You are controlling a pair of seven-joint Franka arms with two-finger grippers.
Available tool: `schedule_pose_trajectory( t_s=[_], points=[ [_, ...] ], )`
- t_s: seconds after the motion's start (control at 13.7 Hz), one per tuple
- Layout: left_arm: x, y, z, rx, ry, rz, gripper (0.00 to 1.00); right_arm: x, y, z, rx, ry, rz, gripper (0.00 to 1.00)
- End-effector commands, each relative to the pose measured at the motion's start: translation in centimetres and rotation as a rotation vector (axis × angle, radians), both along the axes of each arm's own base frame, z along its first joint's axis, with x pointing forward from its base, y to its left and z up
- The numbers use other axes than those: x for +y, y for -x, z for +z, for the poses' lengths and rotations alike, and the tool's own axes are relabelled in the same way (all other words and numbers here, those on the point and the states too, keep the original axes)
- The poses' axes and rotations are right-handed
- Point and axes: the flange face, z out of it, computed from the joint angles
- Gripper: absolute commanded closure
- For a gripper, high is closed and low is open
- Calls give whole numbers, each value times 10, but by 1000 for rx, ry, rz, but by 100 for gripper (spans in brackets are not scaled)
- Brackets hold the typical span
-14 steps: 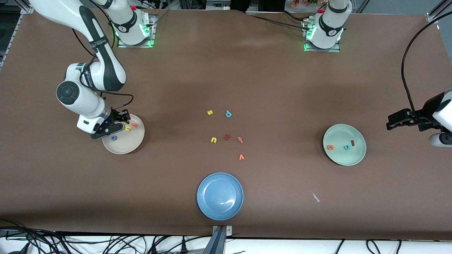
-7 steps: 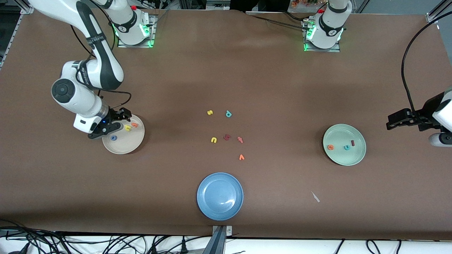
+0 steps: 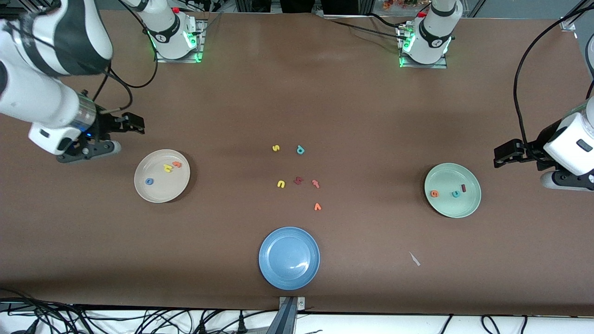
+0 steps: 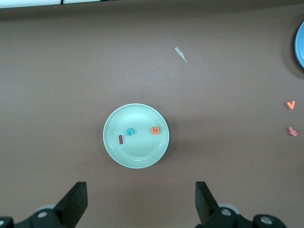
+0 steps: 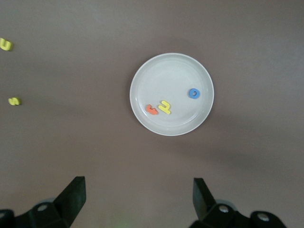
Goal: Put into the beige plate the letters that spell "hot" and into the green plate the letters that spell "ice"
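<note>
The beige plate (image 3: 162,191) holds the yellow h (image 3: 167,168), the orange t (image 3: 177,163) and the blue o (image 3: 149,181). In the right wrist view the beige plate (image 5: 171,76) shows the same three. The green plate (image 3: 452,208) holds the orange e (image 3: 434,193), the teal c (image 3: 456,194) and the dark red i (image 3: 463,188). My right gripper (image 3: 130,136) hangs open and empty over bare table beside the beige plate. Beside the green plate (image 4: 137,154), my left gripper (image 3: 519,169) is also open and empty, high over the table.
A blue plate (image 3: 289,278) sits near the table's front edge. Loose letters lie mid-table: yellow s (image 3: 276,148), teal p (image 3: 300,150), yellow u (image 3: 280,184), a dark red letter (image 3: 298,180), a pinkish t-like one (image 3: 316,183), orange v (image 3: 317,207). A white scrap (image 3: 414,259) lies nearer the camera than the green plate.
My right gripper has opened, lifted off the beige plate and drawn back toward the right arm's end of the table. The yellow h stays in the plate. My left arm has shifted slightly.
</note>
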Motion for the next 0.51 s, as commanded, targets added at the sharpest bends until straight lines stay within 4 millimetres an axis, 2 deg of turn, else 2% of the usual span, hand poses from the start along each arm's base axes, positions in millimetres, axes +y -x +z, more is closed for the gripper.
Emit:
schedule_pose_trajectory(
  t_s=[0.0,0.07,0.22,0.44],
  points=[
    [6,10,3,15,20,-61,0,3,17,41,-6,8,-17,0],
    [12,9,3,14,23,-86,0,1,14,48,-13,13,-19,0],
    [11,9,5,12,22,-91,0,-2,1,29,1,36,-16,0],
    [9,9,7,8,22,-89,0,-3,2,51,-22,37,-24,0]
  ],
)
